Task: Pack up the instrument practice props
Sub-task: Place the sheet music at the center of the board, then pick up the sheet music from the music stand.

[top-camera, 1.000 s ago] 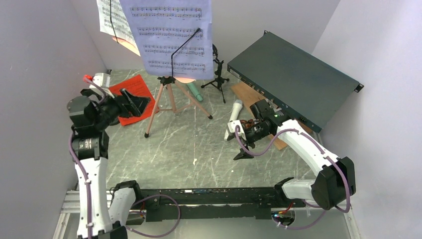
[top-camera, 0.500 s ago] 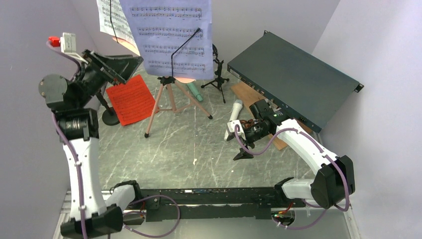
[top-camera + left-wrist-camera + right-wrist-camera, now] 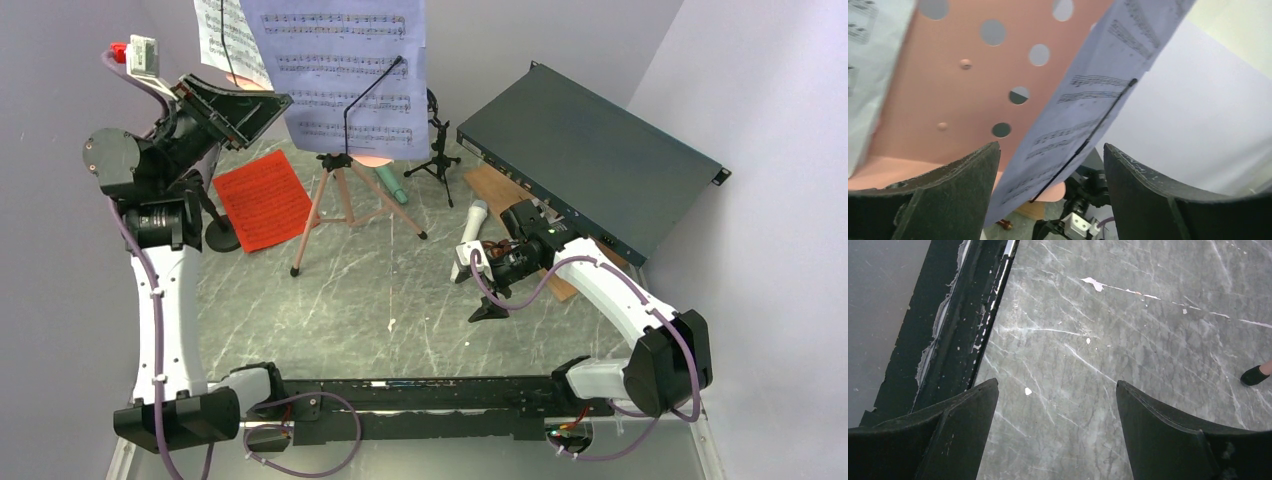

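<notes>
The pink perforated music tripod (image 3: 338, 195) stands at the back, holding a lavender sheet-music page (image 3: 340, 70) and a white page (image 3: 220, 40). A red page (image 3: 262, 198) lies flat to its left. A green microphone (image 3: 392, 184) and a white microphone (image 3: 470, 228) lie on the table. One black mount (image 3: 437, 150) stands behind them, and another with a round base (image 3: 220, 236) stands by the red page. My left gripper (image 3: 270, 108) is raised, open and empty, just left of the lavender page (image 3: 1088, 100) and the pink desk (image 3: 948, 75). My right gripper (image 3: 475, 292) is open and empty beside the white microphone.
A large dark green metal box (image 3: 590, 170) lies at the back right on a brown wooden board (image 3: 490, 185). Grey walls close in left, back and right. The right wrist view shows marbled table (image 3: 1108, 340), a black rail (image 3: 958, 325) and a tripod foot (image 3: 1254, 375).
My left arm has risen from low over the red page up to the stand's desk, beside the lavender page. The right arm has not moved.
</notes>
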Robot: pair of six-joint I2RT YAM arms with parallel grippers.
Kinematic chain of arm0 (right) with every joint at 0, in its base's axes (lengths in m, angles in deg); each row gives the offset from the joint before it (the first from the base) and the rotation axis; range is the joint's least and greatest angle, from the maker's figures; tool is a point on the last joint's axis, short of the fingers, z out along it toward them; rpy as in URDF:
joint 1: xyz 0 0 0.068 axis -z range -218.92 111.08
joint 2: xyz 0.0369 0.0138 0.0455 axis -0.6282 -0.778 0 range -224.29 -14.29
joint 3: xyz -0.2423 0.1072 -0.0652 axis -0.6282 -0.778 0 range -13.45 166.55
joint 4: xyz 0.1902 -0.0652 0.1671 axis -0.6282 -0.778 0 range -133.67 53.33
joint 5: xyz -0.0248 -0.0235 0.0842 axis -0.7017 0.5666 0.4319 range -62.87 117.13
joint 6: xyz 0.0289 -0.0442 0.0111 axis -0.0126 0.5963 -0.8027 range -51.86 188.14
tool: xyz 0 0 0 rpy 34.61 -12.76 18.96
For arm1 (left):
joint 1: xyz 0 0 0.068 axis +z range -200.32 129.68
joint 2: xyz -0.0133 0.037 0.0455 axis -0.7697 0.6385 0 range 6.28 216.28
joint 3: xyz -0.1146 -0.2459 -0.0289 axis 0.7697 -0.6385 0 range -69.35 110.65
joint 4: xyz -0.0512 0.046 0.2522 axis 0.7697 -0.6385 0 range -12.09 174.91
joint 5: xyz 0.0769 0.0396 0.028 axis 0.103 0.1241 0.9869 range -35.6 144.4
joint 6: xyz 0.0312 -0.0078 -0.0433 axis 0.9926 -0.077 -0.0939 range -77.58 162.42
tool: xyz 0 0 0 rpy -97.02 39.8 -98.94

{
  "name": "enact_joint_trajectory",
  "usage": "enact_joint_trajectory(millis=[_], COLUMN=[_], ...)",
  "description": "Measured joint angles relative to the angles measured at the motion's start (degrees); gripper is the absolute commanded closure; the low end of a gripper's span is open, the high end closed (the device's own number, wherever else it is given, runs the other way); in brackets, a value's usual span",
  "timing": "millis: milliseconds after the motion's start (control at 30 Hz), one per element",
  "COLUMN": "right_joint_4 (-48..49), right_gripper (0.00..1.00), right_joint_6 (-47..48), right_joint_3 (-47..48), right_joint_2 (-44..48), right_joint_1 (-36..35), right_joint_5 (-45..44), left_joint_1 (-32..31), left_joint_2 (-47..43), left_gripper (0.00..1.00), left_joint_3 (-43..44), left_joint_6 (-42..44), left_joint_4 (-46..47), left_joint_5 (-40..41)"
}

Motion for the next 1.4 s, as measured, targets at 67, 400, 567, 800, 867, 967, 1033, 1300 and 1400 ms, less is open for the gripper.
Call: enact_joint_trajectory(millis=[67, 400, 567, 800, 867, 967, 1033, 1300, 1400], right_joint_4=[0.0, 0.02, 0.02, 0.02, 0.02, 0.02, 0.02, 0.02, 0.02], right_gripper=[0.1, 0.09, 0.09, 0.09, 0.09, 0.09, 0.09, 0.09, 0.09], right_joint_6=[0.0, -0.02, -0.02, -0.02, -0.02, -0.02, -0.02, -0.02, 0.0], right_joint_3=[0.0, 0.0, 0.0, 0.0, 0.0, 0.0, 0.0, 0.0, 0.0], right_joint_2=[-0.02, -0.07, -0.15, -0.37, -0.37, -0.37, -0.37, -0.37, -0.37], right_joint_1=[0.0, 0.0, 0.0, 0.0, 0.0, 0.0, 0.0, 0.0, 0.0], right_joint_5=[0.0, 0.0, 0.0, -0.02, 0.0, 0.0, 0.0, 0.0, 0.0], left_joint_1=[-1.16, -3.65, -3.67, -3.69, -3.69, -3.72, -3.72, -3.74, -3.74], left_joint_2=[0.83, 4.37, 4.2, 1.2, 0.46, 0.2, 0.35, 4.17, 6.75], left_gripper=[0.27, 0.77, 0.53, 0.13, 0.1, 0.1, 0.11, 0.32, 0.5], left_joint_3=[0.79, 3.8, 4.66, 4.92, 5.53, 7.26, 8.26, 9.44, 9.35], left_joint_6=[-0.9, 0.9, 3.52, 10.97, 13.57, 17.31, 19.12, 18.58, 15.89], left_joint_4=[1.9, 2.43, 1.92, -4.9, -7.67, -11.41, -12.85, -7.19, -2.29], left_joint_5=[-1.11, -2.93, -2.89, -0.63, 0.37, 1.86, 2.19, -1.57, -3.91])
